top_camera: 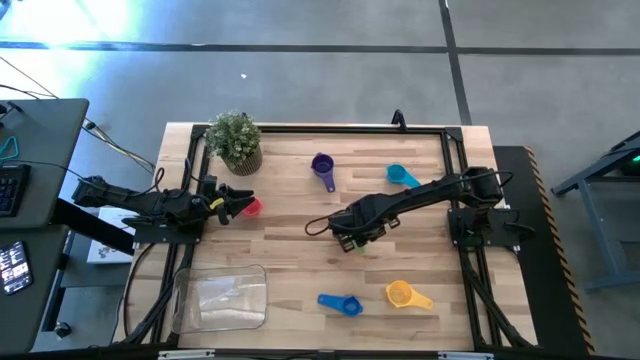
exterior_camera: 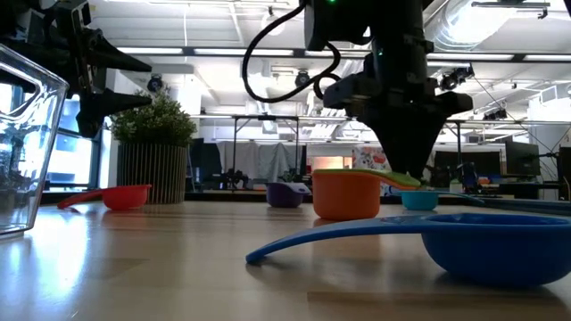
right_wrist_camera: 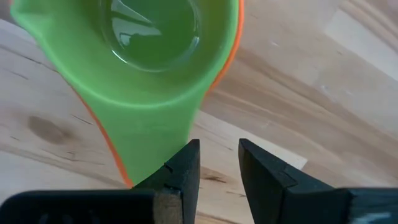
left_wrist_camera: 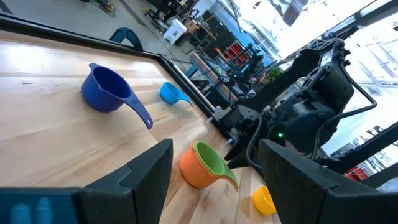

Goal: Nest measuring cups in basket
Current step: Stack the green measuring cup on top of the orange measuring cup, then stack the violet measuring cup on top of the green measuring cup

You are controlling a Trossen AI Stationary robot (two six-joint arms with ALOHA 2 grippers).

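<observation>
Green cup (right_wrist_camera: 155,56): nested inside the orange cup (left_wrist_camera: 196,169), mid-table, directly under the right gripper (right_wrist_camera: 217,163); its flat handle reaches back to the fingertips.
Right arm: stretched from its mount at the table's right edge towards the middle, wrist tipped down over the nested pair.
Right gripper: fingers partly spread with a narrow gap; one finger (right_wrist_camera: 180,168) sits at the edge of the green handle, nothing between them that I can see; whether it touches, I cannot tell.
Left arm: held well above the table at the left side, pointing inward.
Left gripper (top_camera: 240,205): fingers spread wide, holding nothing, with the red cup (top_camera: 252,207) on the table well below its tips.
Basket (top_camera: 222,297): clear bin at the near-left corner, apart from both grippers.
Other cups: purple cup (top_camera: 322,166) and light blue cup (top_camera: 400,176) towards the far edge; blue cup (top_camera: 341,303) and yellow cup (top_camera: 404,294) near the front.
Plant (top_camera: 235,140): far-left corner, beside the left gripper.
</observation>
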